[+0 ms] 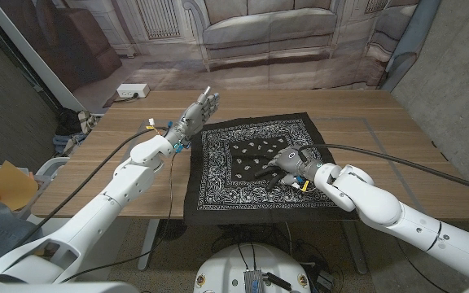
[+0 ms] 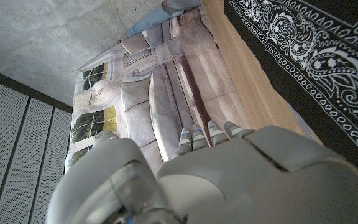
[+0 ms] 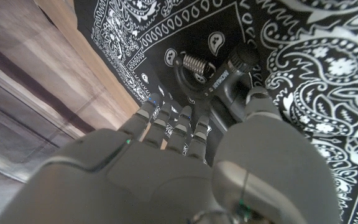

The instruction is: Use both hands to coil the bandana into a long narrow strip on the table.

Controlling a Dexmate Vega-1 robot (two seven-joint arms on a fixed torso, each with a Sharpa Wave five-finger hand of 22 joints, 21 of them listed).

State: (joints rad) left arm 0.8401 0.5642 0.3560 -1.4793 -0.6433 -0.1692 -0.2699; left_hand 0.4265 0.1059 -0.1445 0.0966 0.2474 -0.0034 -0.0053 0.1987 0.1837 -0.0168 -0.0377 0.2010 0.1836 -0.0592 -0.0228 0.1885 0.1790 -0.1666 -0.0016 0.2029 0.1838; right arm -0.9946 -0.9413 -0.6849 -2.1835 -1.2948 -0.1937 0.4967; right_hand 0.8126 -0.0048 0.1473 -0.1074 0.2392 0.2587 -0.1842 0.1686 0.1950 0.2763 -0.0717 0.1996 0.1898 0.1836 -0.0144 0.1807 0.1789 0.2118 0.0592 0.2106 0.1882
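Bandana (image 1: 259,167) lies spread flat, black with white paisley, on the table (image 1: 381,146), mid-table, near edge hanging slightly over the front edge. Also seen in left wrist view (image 2: 303,50) and right wrist view (image 3: 303,74).

Left hand (image 1: 200,110) raised above the table just beside the bandana's far left corner, fingers straight and close together, holding nothing; not touching cloth. In left wrist view, fingertips (image 2: 194,140) point toward the backdrop, table edge beside them.

Right hand (image 1: 287,160) rests on the bandana's middle, fingers bent down onto the cloth; a black hand grip trainer with a spring lies under it. In right wrist view the fingers (image 3: 166,121) and thumb are around the grip trainer; cannot tell whether any cloth is pinched.

Around: white power strip (image 1: 132,91) on the far left corner of the table. Printed backdrop (image 1: 259,32) with sofa picture behind the table. Orange thing (image 1: 6,183) at left edge. Black cable (image 1: 397,159) crosses the table's right part to the right arm.
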